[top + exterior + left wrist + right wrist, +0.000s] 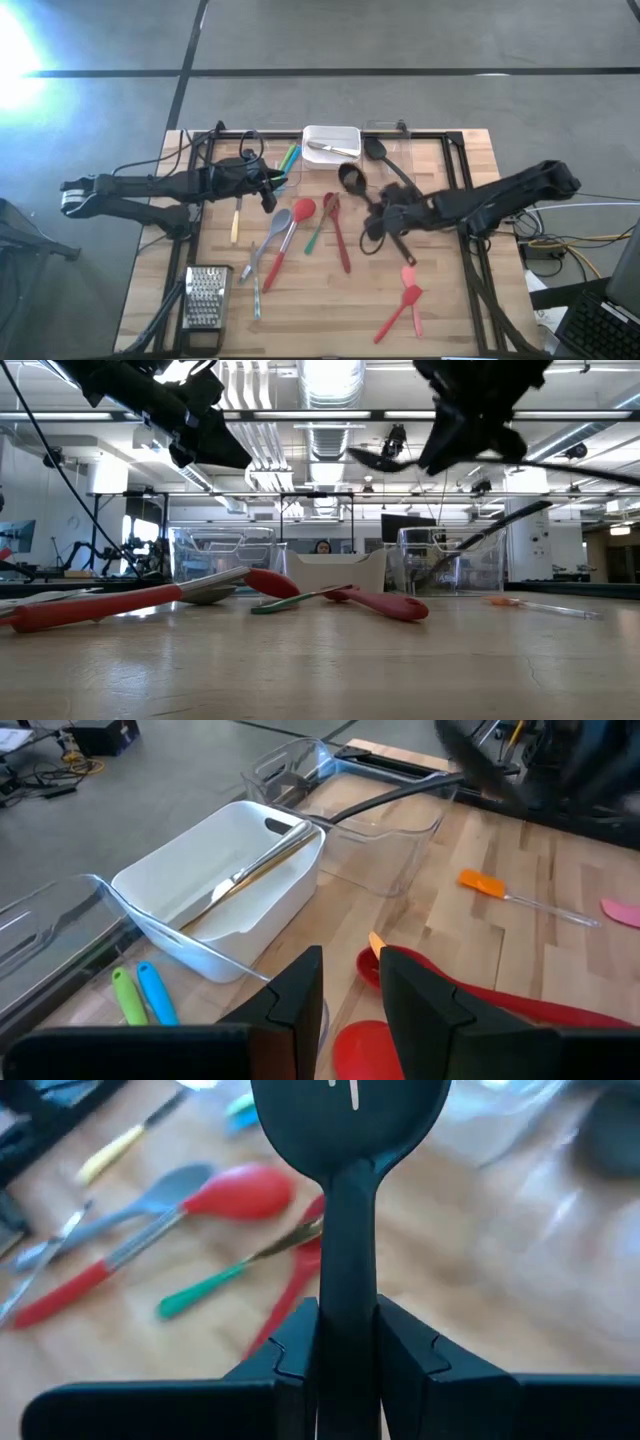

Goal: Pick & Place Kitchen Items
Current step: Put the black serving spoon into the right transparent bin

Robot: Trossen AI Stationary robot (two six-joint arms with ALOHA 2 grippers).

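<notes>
My right gripper point(382, 214) hangs above the table's middle, shut on a black slotted spoon point(350, 1120) that also shows in the low view point(378, 458). My left gripper point(268, 192) hovers just left of the middle, its fingers point(300, 1000) a narrow gap apart with nothing between them. On the wood below lie a red spoon point(300, 214), a grey spoon point(274, 226), a green-handled utensil point(318, 236) and a red spatula point(338, 232). A white bin point(331, 143) at the far edge holds metal cutlery point(262, 863). My right gripper pinches the black spoon's handle point(348, 1270) between its two fingers, on the stretch close to the slotted head. The fingers slant down from the table's right side. The spoon is lifted clear of the table, its head ahead of the fingers and its handle trailing back.
Clear tubs flank the white bin: the left one holds green and blue utensils point(290, 158), the right one another black spoon point(376, 150). A metal grater point(205, 296) lies near front left, pink and red spoons point(404, 302) near front right, and a yellow-handled utensil point(236, 226) under my left arm.
</notes>
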